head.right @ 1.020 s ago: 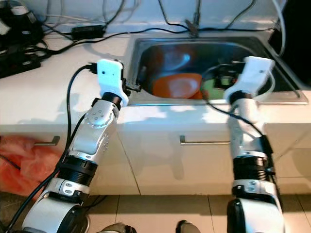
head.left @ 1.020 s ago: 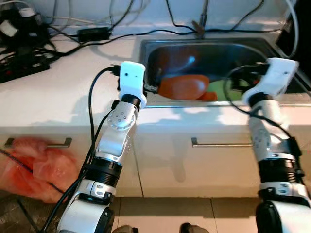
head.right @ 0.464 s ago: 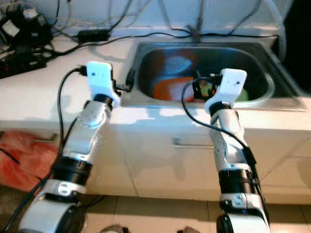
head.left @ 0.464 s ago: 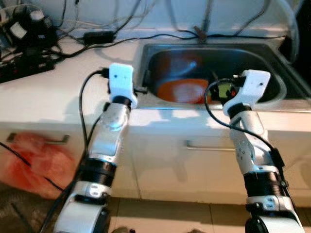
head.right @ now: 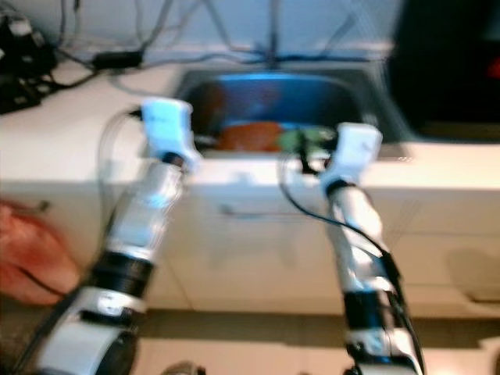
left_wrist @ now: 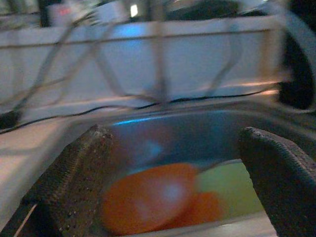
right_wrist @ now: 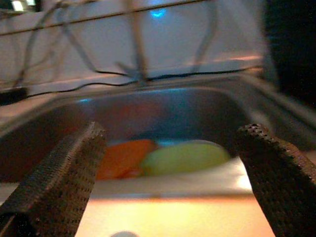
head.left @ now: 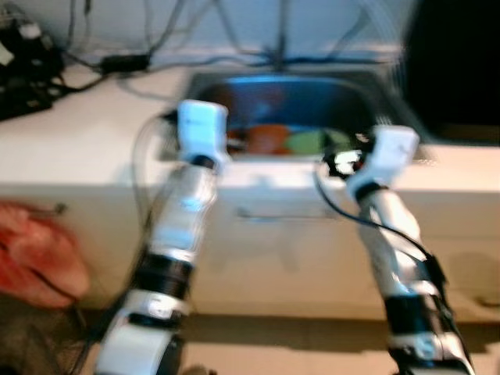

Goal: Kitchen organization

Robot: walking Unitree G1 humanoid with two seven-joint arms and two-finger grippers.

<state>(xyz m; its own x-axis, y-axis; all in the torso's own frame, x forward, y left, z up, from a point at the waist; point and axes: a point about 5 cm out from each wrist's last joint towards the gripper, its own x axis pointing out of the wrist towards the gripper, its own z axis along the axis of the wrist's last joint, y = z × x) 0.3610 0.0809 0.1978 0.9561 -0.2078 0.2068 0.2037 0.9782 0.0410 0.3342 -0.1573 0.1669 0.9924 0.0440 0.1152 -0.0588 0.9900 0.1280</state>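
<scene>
meanwhile both grippers, left gripper (left_wrist: 173,168) and right gripper (right_wrist: 170,168), hover spread wide at the sink (head.left: 312,90) rim; an orange dish (left_wrist: 148,197) and green dish (right_wrist: 185,157) lie inside. best to steady the blurred view, then reach down.

Two silver arms, left arm (head.left: 176,234) and right arm (head.left: 391,234), each with a black ring band near the lower end and a white boxy wrist block on top. Loose black cables run along both. Fingers (left_wrist: 74,182) are black with a rough dotted texture; blurred.
</scene>
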